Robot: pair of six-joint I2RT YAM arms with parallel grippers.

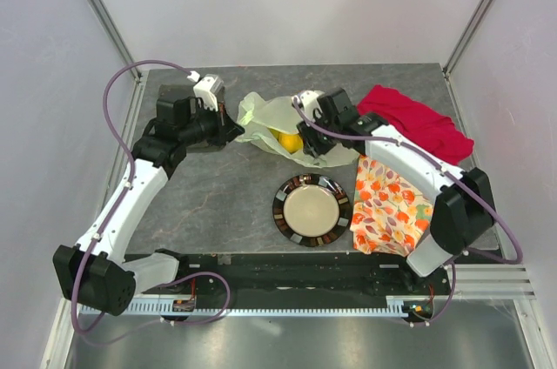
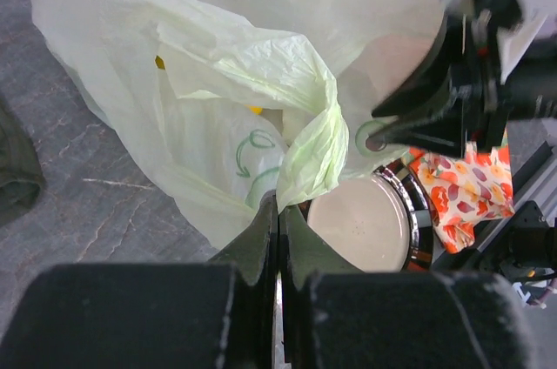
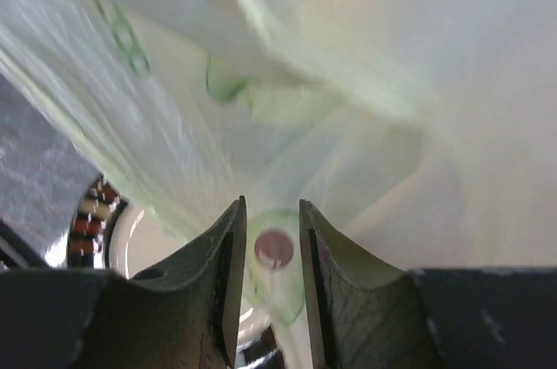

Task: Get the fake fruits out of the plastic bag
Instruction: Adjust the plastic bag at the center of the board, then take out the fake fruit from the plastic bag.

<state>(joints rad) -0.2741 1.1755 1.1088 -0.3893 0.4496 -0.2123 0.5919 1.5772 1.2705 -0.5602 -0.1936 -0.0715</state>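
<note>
The pale yellow-green plastic bag (image 1: 270, 121) lies crumpled at the table's middle back. It fills the left wrist view (image 2: 218, 90) and the right wrist view (image 3: 348, 64). A yellow lemon (image 1: 290, 141) shows at the bag's near side. The other fake fruits are hidden. My left gripper (image 1: 237, 130) is at the bag's left edge, and its jaws (image 2: 280, 205) are shut on a fold of the bag. My right gripper (image 1: 305, 106) is on the bag's right side. Its jaws (image 3: 272, 221) stand narrowly apart, with bag film and a green print between them.
A dark-rimmed plate (image 1: 312, 210) sits in front of the bag and also shows in the left wrist view (image 2: 365, 221). An orange-flowered cloth (image 1: 390, 205) lies right of it. A red cloth (image 1: 416, 121) lies at the back right. An olive-grey cloth (image 2: 17, 169) lies left of the bag.
</note>
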